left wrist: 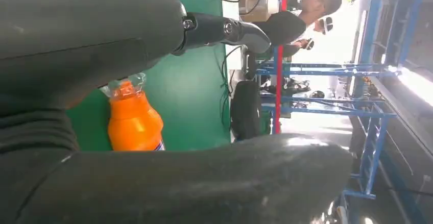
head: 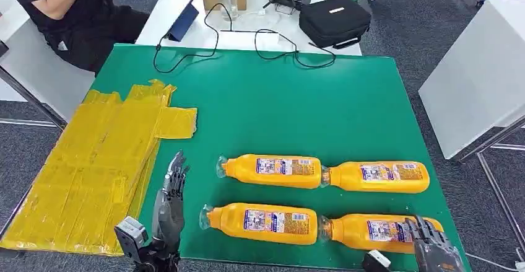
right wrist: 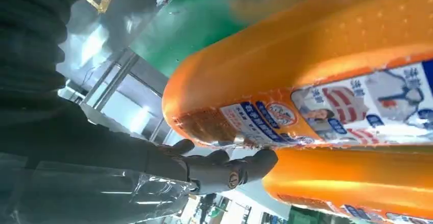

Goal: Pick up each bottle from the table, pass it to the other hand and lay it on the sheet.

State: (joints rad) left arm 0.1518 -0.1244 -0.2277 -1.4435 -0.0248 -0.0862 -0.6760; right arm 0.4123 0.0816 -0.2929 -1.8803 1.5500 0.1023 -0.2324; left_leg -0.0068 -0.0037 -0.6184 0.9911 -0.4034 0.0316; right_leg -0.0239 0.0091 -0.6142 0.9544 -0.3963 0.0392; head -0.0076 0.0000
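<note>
Bottle (head: 377,232) base hidden behind right hand (head: 433,247), fingers' grip unclear; left hand (head: 170,201) fingers spread.

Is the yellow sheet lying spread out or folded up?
Mostly spread: the yellow sheet lies flat on the green table, creased, with one flap out.

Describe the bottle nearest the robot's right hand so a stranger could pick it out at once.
On the green table, four orange bottles lie in two rows of two. Take the row nearer the robot, then its right-side bottle. Unlike the other three, it has the right hand at its base end, by the table's near right corner.
</note>
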